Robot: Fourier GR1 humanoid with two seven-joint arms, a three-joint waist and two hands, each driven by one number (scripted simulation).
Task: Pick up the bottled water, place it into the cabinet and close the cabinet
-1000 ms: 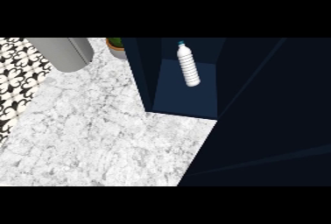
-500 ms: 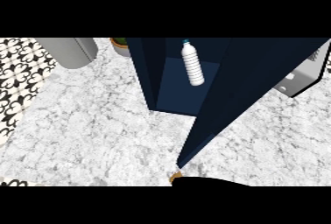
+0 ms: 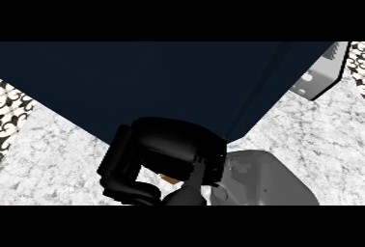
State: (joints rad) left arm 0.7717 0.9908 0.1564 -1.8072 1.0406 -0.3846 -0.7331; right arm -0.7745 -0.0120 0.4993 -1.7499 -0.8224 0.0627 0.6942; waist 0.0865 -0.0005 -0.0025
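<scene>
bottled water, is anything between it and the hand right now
The bottled water does not show in the head view. The dark blue cabinet fills the upper part, and the right hand sits against its lower edge. That cabinet face is the only thing visible beyond the hand; what lies behind it is hidden.

Cabinet door [image 3: 143, 82]: I read no text, label or number.
Grey appliance [image 3: 319, 77]: I find no legible marking.
Desk [image 3: 314, 130]: marble pattern only, no signs.
</scene>
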